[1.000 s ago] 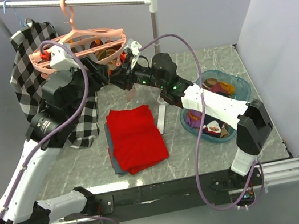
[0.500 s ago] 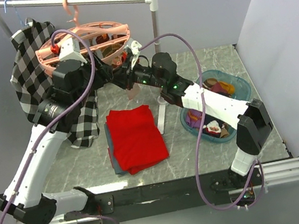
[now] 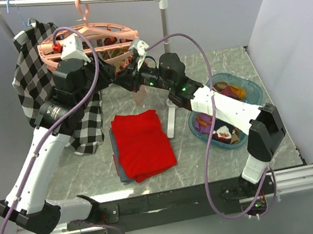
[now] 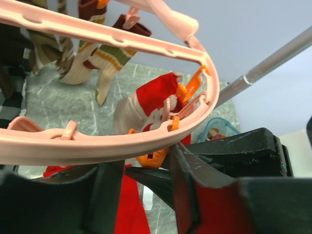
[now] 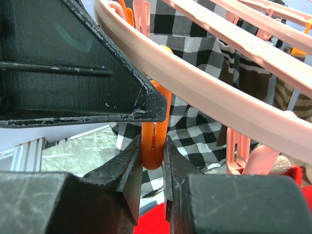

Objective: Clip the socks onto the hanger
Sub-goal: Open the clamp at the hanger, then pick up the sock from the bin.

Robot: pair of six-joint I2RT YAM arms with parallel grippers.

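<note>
Orange clip (image 5: 157, 127) pinched in right hand (image 5: 152, 146); overhead view hides it.

1. Hanger (image 5: 204, 90) ring and dangling clips hem my right gripper (image 5: 152, 152), clamped on an orange clip (image 5: 155, 131).
2. Checked shirt (image 3: 31, 78) blocks my leftward path.
3. Open room lies above the table (image 3: 226, 62), right of the white post (image 3: 170, 114).

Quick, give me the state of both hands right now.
Left hand: open, with the hanger ring lying across its fingertips.
Right hand: closed on an orange clip of the hanger.
</note>
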